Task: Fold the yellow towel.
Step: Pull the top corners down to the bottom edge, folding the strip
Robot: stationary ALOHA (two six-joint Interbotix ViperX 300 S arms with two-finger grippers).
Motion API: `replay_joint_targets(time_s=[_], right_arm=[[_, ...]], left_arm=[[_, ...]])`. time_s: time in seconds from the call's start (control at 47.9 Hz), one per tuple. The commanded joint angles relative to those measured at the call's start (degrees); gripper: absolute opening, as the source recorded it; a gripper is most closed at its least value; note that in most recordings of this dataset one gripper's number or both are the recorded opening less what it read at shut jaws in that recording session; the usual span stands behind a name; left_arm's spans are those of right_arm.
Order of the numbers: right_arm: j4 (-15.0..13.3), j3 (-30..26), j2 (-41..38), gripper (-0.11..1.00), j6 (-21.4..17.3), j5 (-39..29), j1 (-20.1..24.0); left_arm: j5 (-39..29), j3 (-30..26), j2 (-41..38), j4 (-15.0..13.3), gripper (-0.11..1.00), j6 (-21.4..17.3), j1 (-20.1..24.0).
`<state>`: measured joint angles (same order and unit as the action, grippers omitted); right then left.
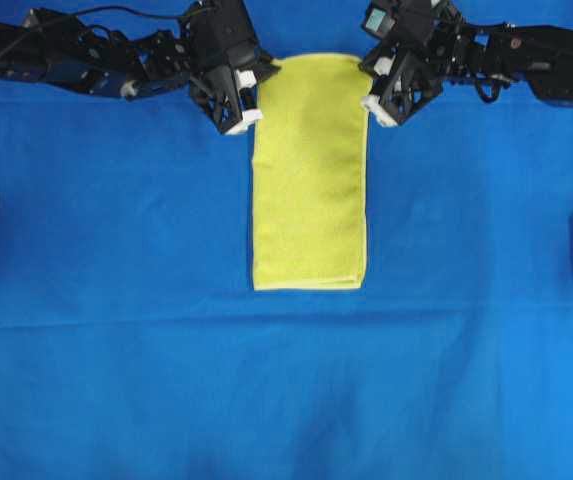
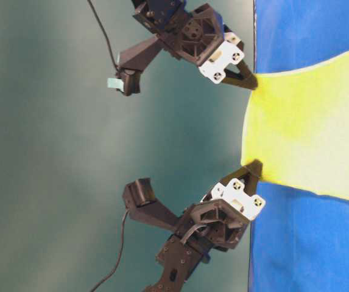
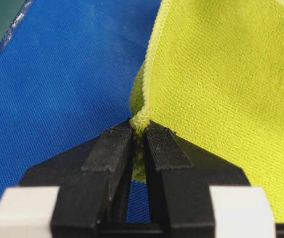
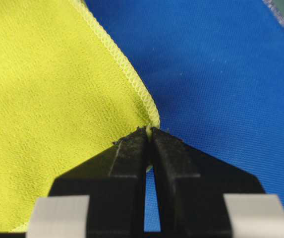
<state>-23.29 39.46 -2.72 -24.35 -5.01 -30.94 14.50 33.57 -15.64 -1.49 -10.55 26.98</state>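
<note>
Yellow towel [image 1: 309,180] sits as a long narrow strip in the upper centre of the overhead frame, running from the top edge down to mid-frame on the blue cloth [image 1: 286,390]. Its bottom end is flat with a squared hem; its top end is lifted.

Left gripper [image 1: 249,100] is at the strip's upper left corner, clenched on that corner. The left wrist view shows both black fingers [image 3: 112,148] pinched tight on the pale stitched hem.

Right gripper [image 1: 374,96] is at the strip's upper right corner, likewise clamped on the towel. The right wrist view shows the hem's tip squeezed between the fingertips [image 4: 167,148].

Table-level view: both grippers hold their corners clear of the blue cloth, with the towel edge stretched between them, sagging slightly.
</note>
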Motion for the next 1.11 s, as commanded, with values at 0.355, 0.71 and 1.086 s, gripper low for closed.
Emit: replay_joint_targets(time_s=[0.355,0.71,1.086], right_arm=[[3.16,4.75,11.78,0.03,-1.85,-5.45,12.3],[3.25,7.03,11.87,0.03,-9.05,-5.71,26.02],[3.25,6.5,5.27,0.03,-12.92,-5.36,30.76]], left_arm=[[0.0,7.03,11.16,-0.09,0.05,0.35,-12.22],[-0.97,11.07,12.3,-0.18,0.05,4.48,-26.63],[-0.35,10.37,6.5,-0.18,0.05,8.88,-31.99]])
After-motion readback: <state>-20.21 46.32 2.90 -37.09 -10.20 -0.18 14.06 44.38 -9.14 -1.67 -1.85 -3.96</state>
